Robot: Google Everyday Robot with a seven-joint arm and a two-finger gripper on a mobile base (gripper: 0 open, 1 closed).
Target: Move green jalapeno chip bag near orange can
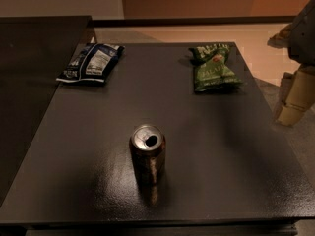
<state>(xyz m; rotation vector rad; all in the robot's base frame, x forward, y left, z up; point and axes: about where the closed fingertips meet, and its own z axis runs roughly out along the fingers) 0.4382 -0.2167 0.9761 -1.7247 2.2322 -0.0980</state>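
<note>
The green jalapeno chip bag (214,68) lies flat at the far right of the dark table (221,171). It is crinkled, with pale lettering and a small red-and-white logo. The orange can (147,154) stands upright near the middle front of the table, its silver top open and its sides brownish-orange. The bag and the can are far apart. My gripper (294,100) is at the right edge of the view, beyond the table's right side and to the right of the green bag. It touches nothing on the table and is partly cut off.
A dark blue-and-white chip bag (91,63) lies at the far left of the table. A second dark surface (29,82) adjoins the table on the left. Pale floor (266,48) and an orange-brown wall lie behind.
</note>
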